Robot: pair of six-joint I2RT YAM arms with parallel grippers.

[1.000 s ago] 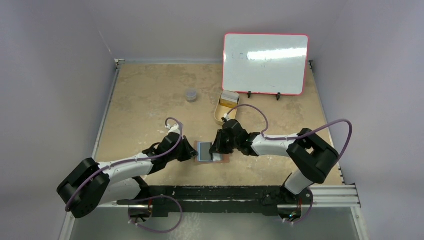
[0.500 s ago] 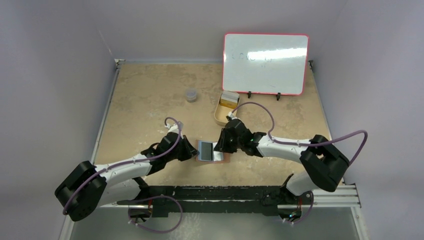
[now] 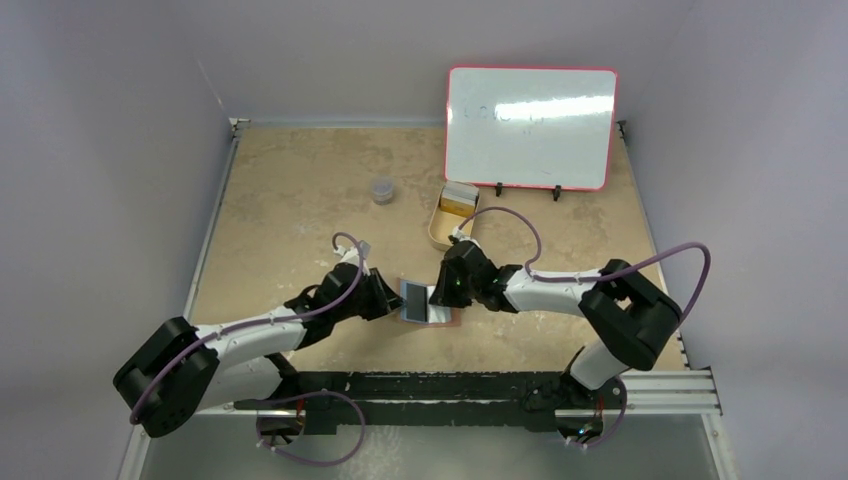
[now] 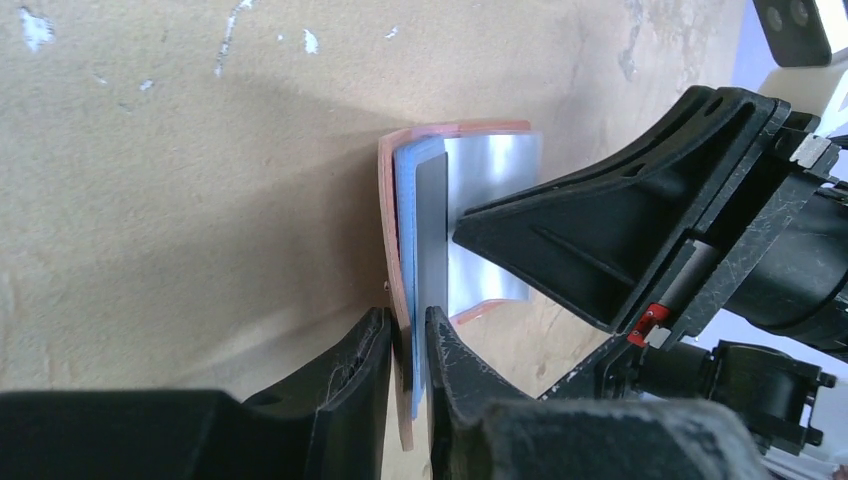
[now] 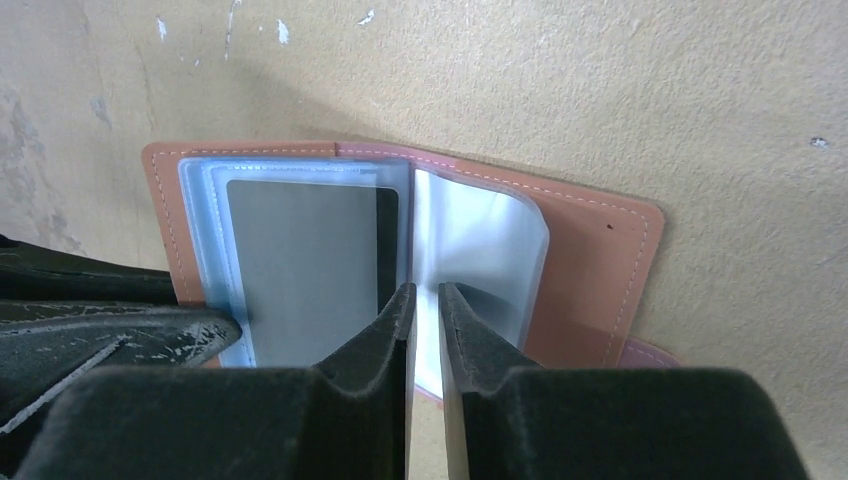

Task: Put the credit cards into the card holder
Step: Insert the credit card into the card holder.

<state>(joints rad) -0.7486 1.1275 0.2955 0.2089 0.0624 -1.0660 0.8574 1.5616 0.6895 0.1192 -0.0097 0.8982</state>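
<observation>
- Left gripper: jaws were drawn close on the left flap of the reddish-brown, leather-like bifold card holder, with cover and blue sleeves pinched between them.
- Right gripper: jaws were nearly together too, nipping a clear plastic leaf by the spine, and the leaf bowed up off the right flap.
- Just left of those fingers, a dark grey, flat plastic credit card sat inside the left-hand sleeve.
- The card holder lay open on the tan table, near the front edge, between the two arms.
- Step in hand, as I read it: one card was in, and the leaves were being spread to find a free pocket.
- Farther back stood a tan oval tin, its contents too small to tell, and beyond it a red-framed whiteboard.
- Next move, I'd judge: one gripper lets go to fetch another card while the other stops the holder folding shut, then the card's edge is lined up with the pocket mouth.
</observation>
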